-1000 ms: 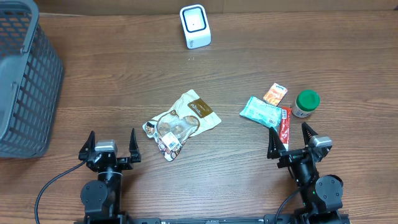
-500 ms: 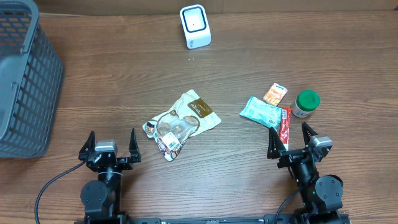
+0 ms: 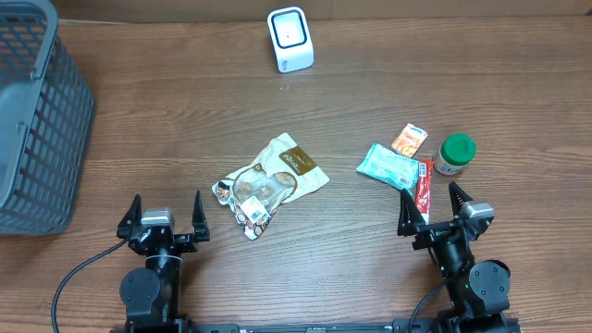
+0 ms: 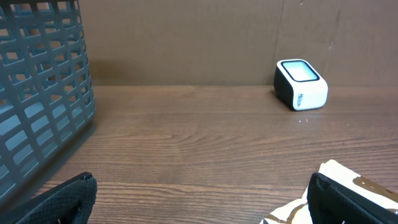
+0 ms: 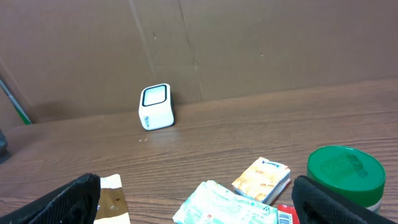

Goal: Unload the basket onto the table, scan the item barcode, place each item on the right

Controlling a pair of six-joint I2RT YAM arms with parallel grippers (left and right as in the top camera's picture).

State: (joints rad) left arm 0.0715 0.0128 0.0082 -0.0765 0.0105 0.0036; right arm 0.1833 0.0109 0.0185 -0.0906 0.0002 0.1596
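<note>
At centre, snack pouch (image 3: 270, 180), long axis near-left to far-right.

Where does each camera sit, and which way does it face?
Overhead: above the table, looking down at a slant; left gripper and right gripper show, both open.
Left wrist: low, facing basket and scanner; own fingertips show.
Right wrist: low, facing scanner and jar; own fingertips show.
Shared: both wrist views catch the scanner.

White scanner (image 5: 155, 107) stands well behind green-lidded jar (image 5: 346, 171).
</note>
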